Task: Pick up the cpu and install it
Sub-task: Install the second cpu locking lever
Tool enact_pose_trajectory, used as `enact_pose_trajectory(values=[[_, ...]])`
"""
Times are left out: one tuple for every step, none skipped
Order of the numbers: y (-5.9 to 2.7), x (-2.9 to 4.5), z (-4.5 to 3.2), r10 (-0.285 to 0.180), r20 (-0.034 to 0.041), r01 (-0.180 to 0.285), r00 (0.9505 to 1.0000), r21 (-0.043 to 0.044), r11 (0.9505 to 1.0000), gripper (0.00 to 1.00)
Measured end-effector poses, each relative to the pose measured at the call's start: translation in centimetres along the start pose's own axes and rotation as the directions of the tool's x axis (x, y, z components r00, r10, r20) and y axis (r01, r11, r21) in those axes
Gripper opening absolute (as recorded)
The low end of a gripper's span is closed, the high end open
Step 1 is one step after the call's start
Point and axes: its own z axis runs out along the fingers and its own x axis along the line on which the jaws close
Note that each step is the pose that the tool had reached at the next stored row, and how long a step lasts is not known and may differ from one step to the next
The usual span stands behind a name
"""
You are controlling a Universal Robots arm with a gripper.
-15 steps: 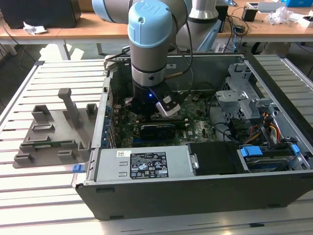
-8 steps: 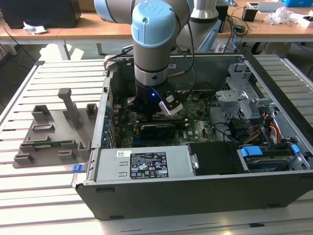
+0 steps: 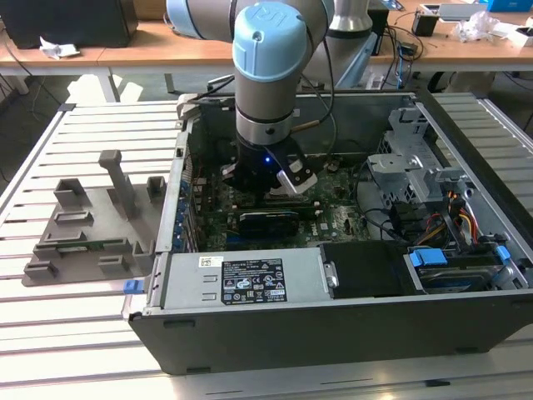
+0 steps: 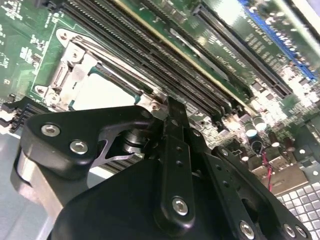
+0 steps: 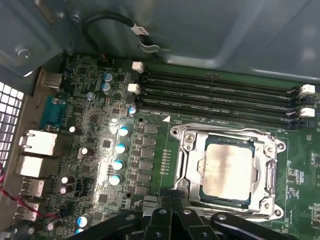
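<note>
- Gripper (image 5: 172,220) of black metal linkages hangs low inside the open computer case (image 3: 333,333); its fingers are shut on nothing.
- We see the shiny silver square cpu (image 5: 229,169) seated in the metal-framed socket (image 5: 185,160) at the first wrist view's lower right.
- Case rests on a slatted table (image 3: 83,333); wooden desks (image 3: 141,42) stand across the exterior view's top.

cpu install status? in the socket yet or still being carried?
Done: the cpu already lies inside the socket's metal frame on the motherboard, seen in both wrist views. In hand: nothing visible; the end effector hangs just above the socket, inside the open computer case. Left: whether the chip is fully seated or the frame latched can't be judged.
</note>
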Motion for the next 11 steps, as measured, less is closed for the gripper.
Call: enact_pose_trajectory(values=[[0.0,0.01,-0.05,0.0,-0.0008,0.0,1.0,0.0009,1.0,0.11],[0.06,0.02,-0.43,0.0,-0.0012,0.0,1.0,0.0016,1.0,0.11],[0.16,0.02,-0.97,0.0,-0.0013,0.0,1.0,0.0018,1.0,0.11],[0.25,0.02,-1.45,0.0,-0.0011,0.0,1.0,0.0016,1.0,0.11],[0.39,0.03,-2.2,0.0,-0.0012,0.0,1.0,0.0018,1.0,0.11],[0.49,0.03,-2.74,0.0,-0.0011,0.0,1.0,0.0016,1.0,0.11],[0.58,0.03,-3.19,0.0,-0.0012,0.0,1.0,0.0018,1.0,0.11],[0.73,0.04,-3.99,0.0,-0.0012,0.0,1.0,0.0018,1.0,0.11],[0.84,0.04,-4.54,0.0,-0.0012,0.0,1.0,0.0018,1.0,0.11],[0.91,0.04,-4.95,0.0,-0.0012,0.0,1.0,0.0017,1.0,0.11],[1.0,0.04,-5.38,0.0,-0.0013,0.0,1.0,0.0018,1.0,0.11]])
